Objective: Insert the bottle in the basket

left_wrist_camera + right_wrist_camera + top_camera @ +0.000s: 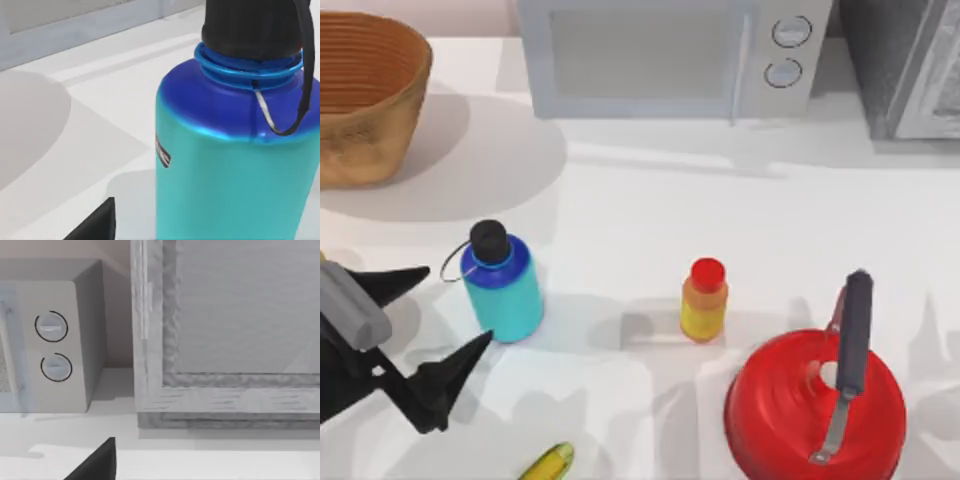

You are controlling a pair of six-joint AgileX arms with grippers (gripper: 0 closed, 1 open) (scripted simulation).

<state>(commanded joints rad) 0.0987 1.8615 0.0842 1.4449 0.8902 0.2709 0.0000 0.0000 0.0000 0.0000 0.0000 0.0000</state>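
- Basket (365,95): far left corner of the table (640,210).
- Left hand (425,315): near left, fingers spread wide, open toward the bottle, not touching.
- Bottle (500,285): upright, just right of the left hand, well apart from the basket.
- Yellow bottle (704,300): centre, upright.
- Red pot (815,405): near right.
- Right hand: state cannot be told.
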